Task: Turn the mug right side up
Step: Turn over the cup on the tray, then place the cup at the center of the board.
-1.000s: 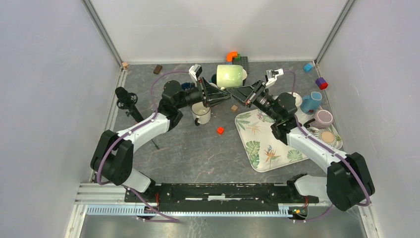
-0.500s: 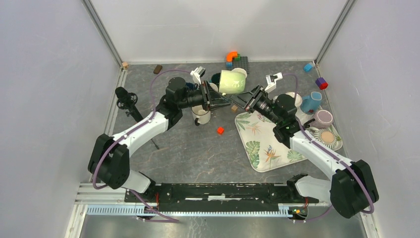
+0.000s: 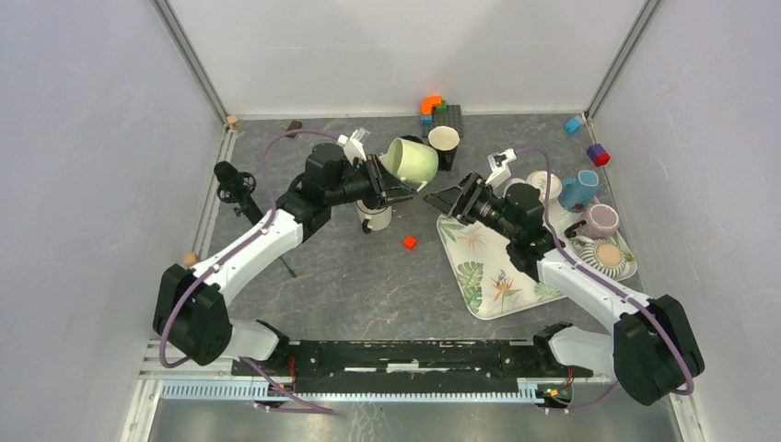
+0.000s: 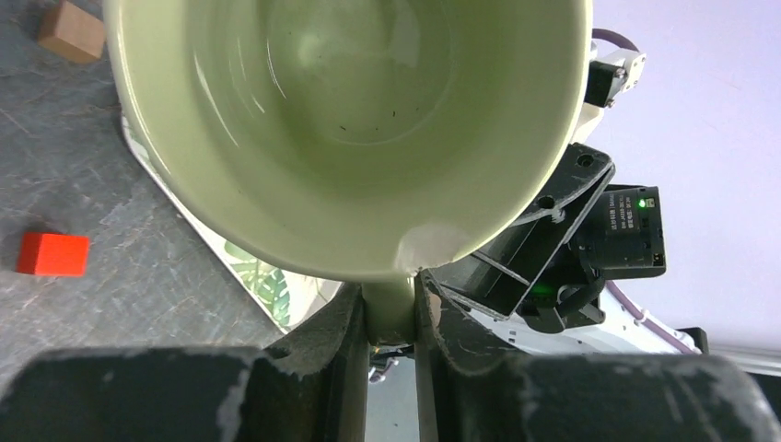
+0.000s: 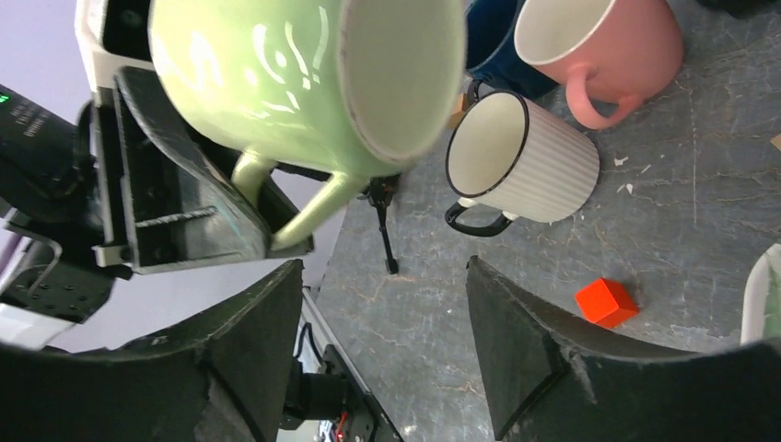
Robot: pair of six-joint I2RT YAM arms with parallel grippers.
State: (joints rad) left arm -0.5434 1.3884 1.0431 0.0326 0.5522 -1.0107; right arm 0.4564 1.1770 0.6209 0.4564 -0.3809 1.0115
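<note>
Left hand pinches the pale green ceramic mug by its handle, tilted above the middle of the bench; right hand spread, empty. Best rolled rim-up before lowering.

Dark grey marbled counter, plain pale walls on three sides, aluminium corner posts, even lighting.

The green mug is cut off by the left wrist view's top edge
</note>
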